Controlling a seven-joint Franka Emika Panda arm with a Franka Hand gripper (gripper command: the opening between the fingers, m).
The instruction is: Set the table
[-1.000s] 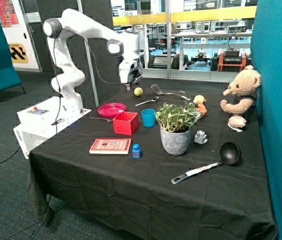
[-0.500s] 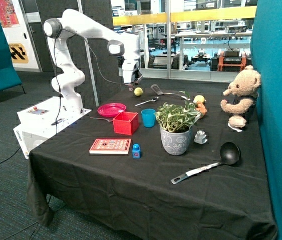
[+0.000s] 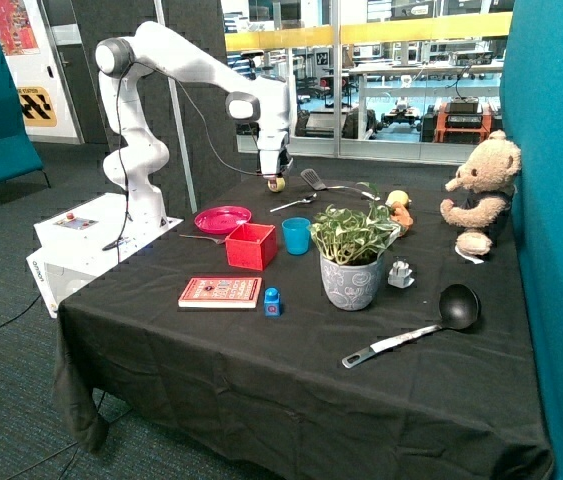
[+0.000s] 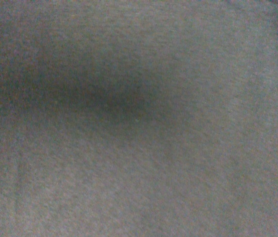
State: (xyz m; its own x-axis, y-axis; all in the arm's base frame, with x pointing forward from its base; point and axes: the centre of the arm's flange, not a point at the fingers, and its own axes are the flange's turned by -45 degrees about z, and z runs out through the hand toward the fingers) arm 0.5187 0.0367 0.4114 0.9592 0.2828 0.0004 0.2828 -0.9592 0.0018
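The table is draped in black cloth. On it lie a pink plate, a fork beside it, a blue cup, a spoon and a black spatula. My gripper hangs at the far side of the table, well above it and in line with a yellow ball in the outside view. The wrist view shows only the black cloth close up, with a dark shadow on it.
A red box stands by the plate. A potted plant, a red book, a blue block, a black ladle, a teddy bear and a small grey object are spread over the table. The white robot base stands beside it.
The arm has swung toward the far middle of the table and come down, so the gripper now hangs well above the table, in line with the yellow ball in the outside view.
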